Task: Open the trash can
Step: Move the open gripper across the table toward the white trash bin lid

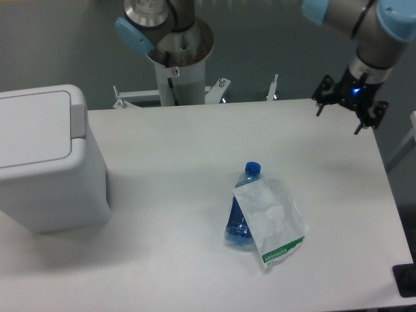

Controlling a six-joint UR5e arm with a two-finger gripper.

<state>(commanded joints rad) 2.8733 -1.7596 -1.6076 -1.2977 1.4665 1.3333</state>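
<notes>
Camera view, fixed above the table: the trash can (45, 162), a boxy light-grey bin with rounded corners, stands at the left edge of the white table (175, 156), partly cut off by the frame. Its flat rectangular lid (32, 136) lies down and flush with the body, and the grey hinge tab (77, 121) on its right side is untouched, so by the look of things the opening has not begun. The gripper (338, 120) hangs over the far right corner of the table, well apart from the bin and on the opposite side of the work surface; its two dark fingers stand spread with a clear gap between them, and nothing is held. A small blue light shows on the wrist above it. Between gripper and bin, near the table's middle, a blue bottle (242, 214) lies on its side with a crumpled white wrapper (270, 221) resting over its lower part; neither belongs to the task. The metal pedestal (179, 62) of the arm rises behind the table's far edge. Judged from this arrangement, the whole task remains: the arm must cross the table to the bin, reach the lid or its tab, and raise the lid.
</notes>
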